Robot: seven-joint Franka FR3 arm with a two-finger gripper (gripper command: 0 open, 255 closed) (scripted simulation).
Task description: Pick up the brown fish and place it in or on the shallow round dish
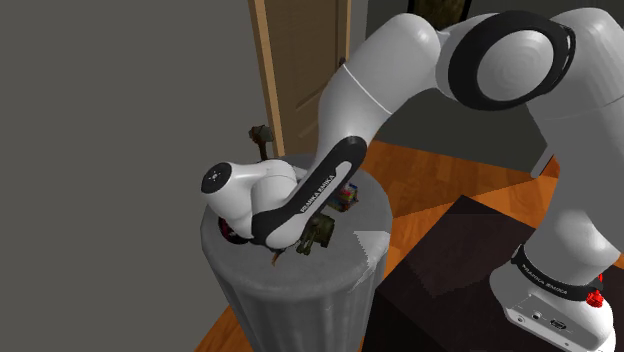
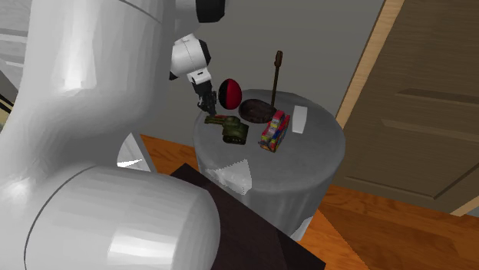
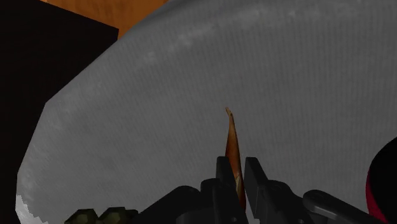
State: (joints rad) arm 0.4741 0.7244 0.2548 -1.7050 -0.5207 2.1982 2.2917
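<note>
Now arm (image 1: pixel 345 115) bent down over grey table (image 2: pixel 307 162), hand (image 3: pixel 236 165) clamped round thin brown fish (image 3: pixel 232 137).

Fish (image 3: pixel 233 143) orange-brown. Claw (image 3: pixel 236 167) blk. Desk (image 2: pixel 307 165) grey. Toy tank (image 2: pixel 232 130) olive grn. Ball (image 2: pixel 229 93) half red, half blk. Dish (image 2: pixel 257 112) dk brown. Block (image 2: pixel 272 132) multicolour.

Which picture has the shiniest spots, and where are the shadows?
Second exterior view: the arm, close to the camera, carries bright glare streaks. Shoulder view: dim overall, with the arm's underside shaded grey. Wrist view: the grey table top is evenly lit, with no clear shadow under the brown fish clasped in the gripper.
</note>
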